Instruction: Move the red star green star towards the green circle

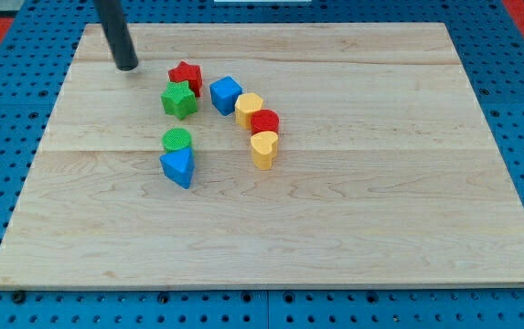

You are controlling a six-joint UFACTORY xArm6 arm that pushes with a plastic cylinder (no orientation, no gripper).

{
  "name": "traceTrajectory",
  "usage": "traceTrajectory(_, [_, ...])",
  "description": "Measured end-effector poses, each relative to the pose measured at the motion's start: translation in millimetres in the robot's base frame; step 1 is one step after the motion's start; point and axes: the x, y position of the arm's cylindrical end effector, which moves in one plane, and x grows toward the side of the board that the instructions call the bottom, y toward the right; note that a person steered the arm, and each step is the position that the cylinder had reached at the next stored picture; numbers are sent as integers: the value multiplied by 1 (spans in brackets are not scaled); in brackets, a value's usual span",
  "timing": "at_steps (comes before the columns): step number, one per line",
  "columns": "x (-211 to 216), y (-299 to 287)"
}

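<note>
**Q:** Nearest the camera, what lies on the worktop (pixel 408 228)?

**R:** Bare wood mostly; the first block up from the view's bottom is the blue triangle (pixel 178 167), and the green circle (pixel 176 139) sits touching it just above.

**Q:** And the two stars?

**R:** Green star (pixel 179 100) lies a little above the green circle, with a small gap between them. Red star (pixel 187 77) touches the green star on its upper right side. They read as a pair, one behind the other, roughly in line with the circle.

**Q:** Where is my tip?

**R:** My tip (pixel 127 67) stands near the view's top left, to the left of the red star and apart from it, touching no block. As for a hand, none exists on this rig, so whether it is apart or together cannot be told.

**Q:** How far along is the task, then?

**R:** I judge it close but not finished: the stars are near the circle, yet a short push down the view is left.

**Q:** Anything else about?

**R:** Blue cube (pixel 226 94), yellow block (pixel 249 109), red block (pixel 264 122) and yellow heart (pixel 263 149) curve away on the view's right, clear of that path
</note>
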Motion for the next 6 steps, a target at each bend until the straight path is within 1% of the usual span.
traceTrajectory(1, [8,28])
traceTrajectory(2, [30,38])
traceTrajectory(3, [33,38])
traceTrajectory(5, [-11,35])
traceTrajectory(6, [-10,44])
